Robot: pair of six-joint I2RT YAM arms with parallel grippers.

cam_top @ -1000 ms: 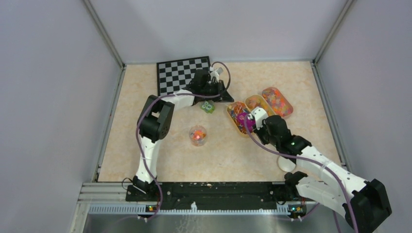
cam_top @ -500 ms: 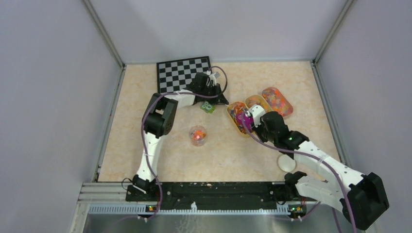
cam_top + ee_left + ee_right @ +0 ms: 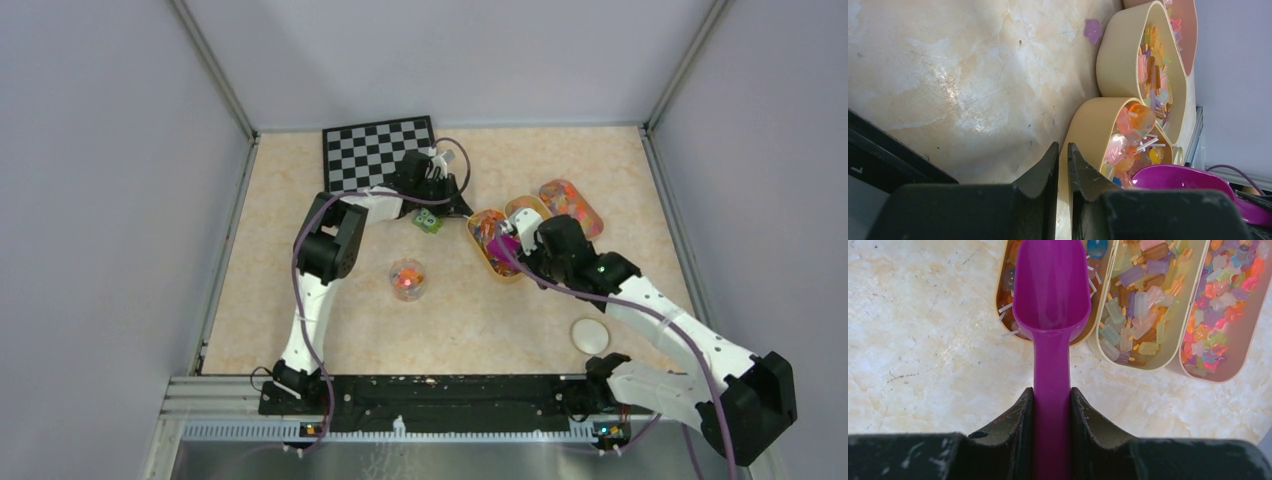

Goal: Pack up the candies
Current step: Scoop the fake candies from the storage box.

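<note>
Three oval trays hold the candies. The left tray has orange, red and yellow pieces with some blue. My right gripper is shut on the handle of the magenta scoop, as the right wrist view shows. The scoop's empty bowl hangs over the left tray. My left gripper is shut with nothing between its fingers. It sits right at the left tray's far end wall. A small clear cup on the table holds orange and red candies.
The middle tray holds pastel pieces and the right tray's rim encloses star-shaped ones. A green block with eyes, a checkerboard, a white lid and one stray purple candy lie on the table.
My right arm has raised the scoop a little over the left tray. My left gripper has edged slightly toward the tray's end.
</note>
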